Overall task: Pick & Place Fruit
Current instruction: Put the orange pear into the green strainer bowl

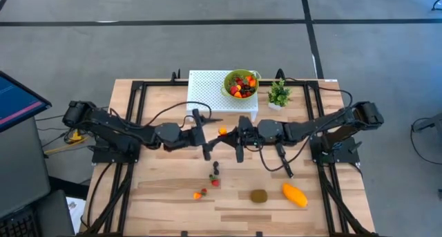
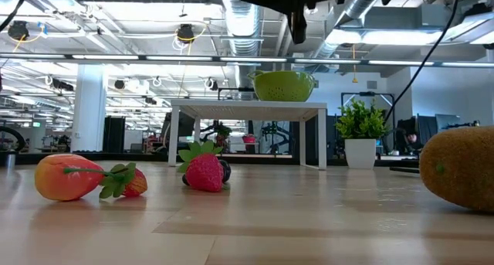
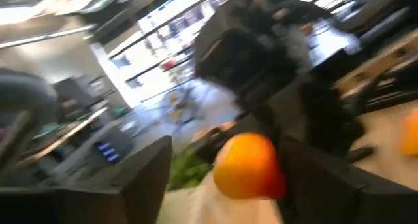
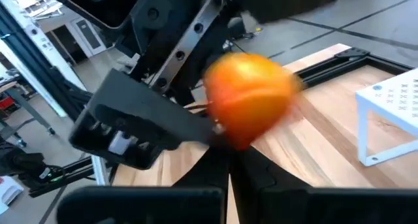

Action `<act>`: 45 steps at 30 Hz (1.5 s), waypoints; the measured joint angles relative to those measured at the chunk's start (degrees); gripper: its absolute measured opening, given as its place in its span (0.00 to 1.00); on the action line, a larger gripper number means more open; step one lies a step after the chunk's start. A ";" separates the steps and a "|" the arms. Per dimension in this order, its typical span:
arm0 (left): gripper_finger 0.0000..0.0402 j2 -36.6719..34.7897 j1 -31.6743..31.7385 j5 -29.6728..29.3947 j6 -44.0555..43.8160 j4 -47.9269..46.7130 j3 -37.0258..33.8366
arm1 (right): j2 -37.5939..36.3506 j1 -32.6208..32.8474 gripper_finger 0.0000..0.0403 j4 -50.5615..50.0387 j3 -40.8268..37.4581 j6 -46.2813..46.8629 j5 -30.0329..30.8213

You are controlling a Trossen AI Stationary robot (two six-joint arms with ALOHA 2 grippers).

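1. The step in hand looks like a hand-over in mid-air: the two arms meet above the middle of the counter [image 1: 166,188], with a small orange fruit [image 1: 222,131] between them.
2. The right pincer [image 4: 228,145] is closed on the orange fruit, which sits at its fingertips.
3. The left pincer [image 3: 222,185] stands wide open around the same fruit, gripping nothing.
4. Next, the right arm probably has to carry the fruit to the green bowl [image 1: 240,83] on the white stand [image 1: 207,88] and let go above it.
5. The fruit is round, smooth and bright orange with a redder patch.
6. Strawberries [image 1: 215,182], a kiwi [image 1: 259,195] and a mango [image 1: 295,194] lie on the counter.
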 joint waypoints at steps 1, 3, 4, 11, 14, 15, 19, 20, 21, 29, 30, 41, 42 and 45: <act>0.72 -0.21 -0.10 -3.06 1.17 -0.24 0.00 | -0.09 -0.04 0.00 -0.27 0.00 0.01 0.03; 0.76 -0.90 -0.37 -9.38 4.08 -0.87 0.00 | -1.17 -0.06 0.00 -2.17 0.00 0.01 -0.08; 0.78 -1.28 -0.35 -11.49 5.21 -1.03 0.00 | -1.92 -0.07 0.00 -2.71 0.02 0.00 -0.18; 0.83 -4.69 -0.65 -12.29 3.42 -1.99 -0.02 | -11.45 -4.92 0.00 -12.21 0.04 -1.99 -0.15; 0.83 -5.33 -0.59 -12.14 2.60 -1.78 -0.02 | -14.74 -7.90 0.00 -15.77 0.06 -1.97 -0.28; 0.83 -5.34 -0.59 -12.14 2.57 -1.82 -0.02 | -15.45 -8.49 0.00 -17.02 0.07 -1.87 -0.50; 0.83 -5.20 -0.59 -12.18 2.53 -1.82 -0.02 | -15.84 -8.47 0.00 -18.14 0.07 -1.92 -0.62; 0.83 -5.14 -0.60 -12.18 2.53 -1.87 -0.02 | -15.55 -8.13 0.00 -18.25 0.07 -1.99 -0.66; 0.83 -5.09 -0.59 -12.18 2.51 -2.00 -0.02 | -15.38 -7.73 0.00 -18.64 0.04 -2.09 -0.72; 0.83 -5.08 -0.57 -12.35 1.02 -1.96 -0.02 | -10.28 -4.12 0.00 -16.09 0.06 -5.11 -0.90; 0.83 -5.06 -0.57 -12.36 1.02 -1.95 -0.02 | -10.03 -3.79 0.00 -16.11 0.02 -5.17 -1.03; 0.83 -5.08 -0.59 -12.62 1.00 -2.54 -0.02 | -9.81 -1.93 0.00 -17.55 0.02 -7.48 -1.63; 0.83 -5.08 -0.59 -12.76 0.93 -3.17 -0.02 | -9.81 -1.78 0.00 -18.70 0.02 -7.50 -1.64; 0.83 -5.08 -0.59 -14.25 -2.40 -6.10 -0.02 | -10.50 -1.67 0.00 -25.64 0.02 -6.61 -1.14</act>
